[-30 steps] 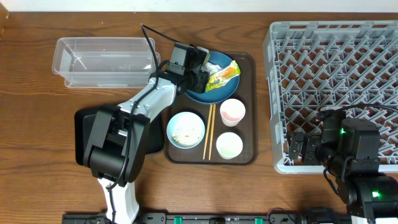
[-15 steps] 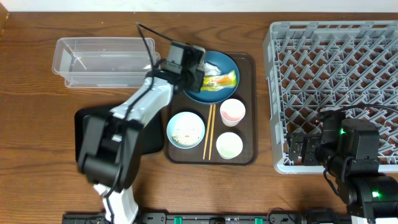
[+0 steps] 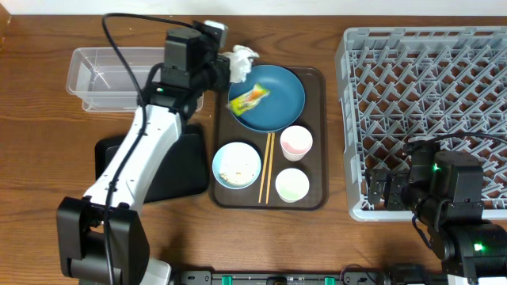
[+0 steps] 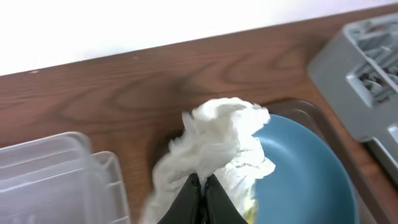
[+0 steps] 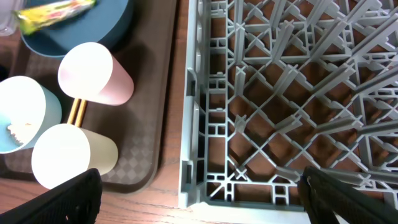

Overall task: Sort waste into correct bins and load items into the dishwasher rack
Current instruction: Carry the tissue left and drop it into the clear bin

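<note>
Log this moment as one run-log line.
left tool: shut on tissue | right tool: open, over rack edge | wrapper: on plate

A dark brown wood-grain table (image 3: 47, 158) meets a plain white wall (image 4: 186, 22) behind.

Black tray (image 3: 188, 170) partly beneath the left arm (image 3: 142, 146); dishwasher rack (image 3: 428, 103) right edge off-frame.

overhead: straight down, far | wrists: close, oblique | shared: blue plate (image 3: 281, 99)
</note>
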Robot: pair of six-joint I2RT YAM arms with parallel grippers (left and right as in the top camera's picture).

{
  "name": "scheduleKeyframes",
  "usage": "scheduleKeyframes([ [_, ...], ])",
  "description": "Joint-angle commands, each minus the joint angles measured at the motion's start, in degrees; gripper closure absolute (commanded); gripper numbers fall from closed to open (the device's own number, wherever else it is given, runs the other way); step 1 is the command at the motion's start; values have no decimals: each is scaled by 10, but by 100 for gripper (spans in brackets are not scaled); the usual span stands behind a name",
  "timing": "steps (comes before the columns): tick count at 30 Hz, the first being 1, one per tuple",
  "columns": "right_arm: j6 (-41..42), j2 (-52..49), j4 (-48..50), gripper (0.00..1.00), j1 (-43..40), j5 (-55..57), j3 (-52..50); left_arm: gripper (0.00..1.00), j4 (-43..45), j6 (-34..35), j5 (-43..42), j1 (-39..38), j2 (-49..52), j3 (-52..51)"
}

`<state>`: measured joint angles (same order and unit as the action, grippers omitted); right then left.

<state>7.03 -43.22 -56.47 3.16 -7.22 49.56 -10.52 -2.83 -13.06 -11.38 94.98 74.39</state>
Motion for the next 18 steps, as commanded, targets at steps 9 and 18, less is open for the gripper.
scheduleKeyframes([
  [9,2,1,1,1,-5,9,12,92,21,1,42,114,-33,7],
  [18,2,1,3,1,-5,10,12,56,22,1,41,153,-13,7],
])
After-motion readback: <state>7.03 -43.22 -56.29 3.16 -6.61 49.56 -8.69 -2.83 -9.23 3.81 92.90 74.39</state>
